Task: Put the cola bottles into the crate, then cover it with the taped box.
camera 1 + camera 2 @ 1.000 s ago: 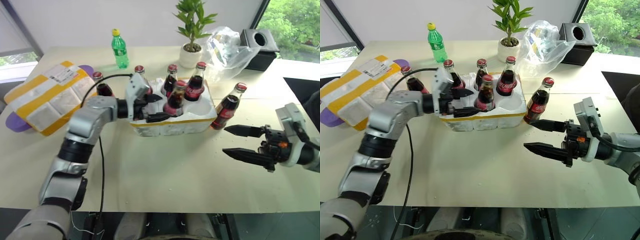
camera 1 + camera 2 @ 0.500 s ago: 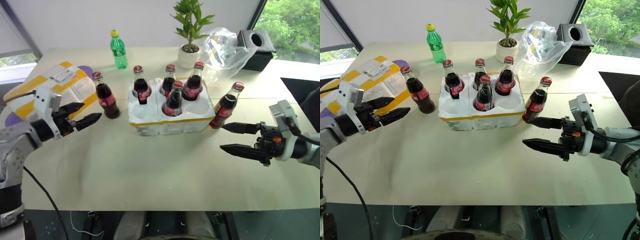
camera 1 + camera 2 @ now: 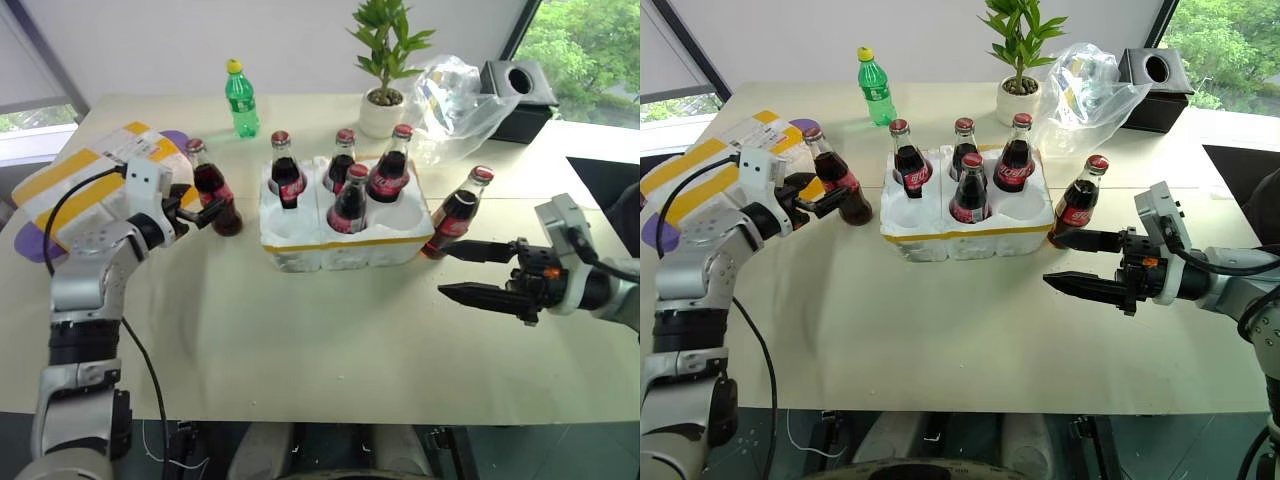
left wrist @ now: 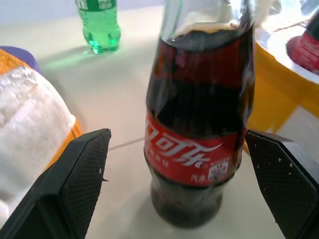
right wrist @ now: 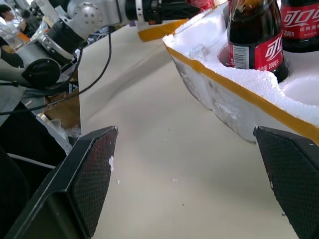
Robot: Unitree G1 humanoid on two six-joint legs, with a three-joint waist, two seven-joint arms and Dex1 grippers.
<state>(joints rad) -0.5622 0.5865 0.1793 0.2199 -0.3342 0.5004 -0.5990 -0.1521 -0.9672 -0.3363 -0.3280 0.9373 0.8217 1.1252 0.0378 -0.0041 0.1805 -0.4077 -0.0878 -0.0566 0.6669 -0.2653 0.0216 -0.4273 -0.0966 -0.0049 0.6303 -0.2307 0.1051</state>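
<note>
Both grippers' jaws spread; left gripper [image 3: 830, 203] flanks a glossy glass cola bottle [image 4: 199, 124].

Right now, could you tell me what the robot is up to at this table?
It is loading cola bottles into the crate; four stand in its wells. The left gripper, open, straddles a fifth bottle standing on the table beside the taped box. The right gripper, open, hovers near the sixth bottle by the crate's other end.
</note>
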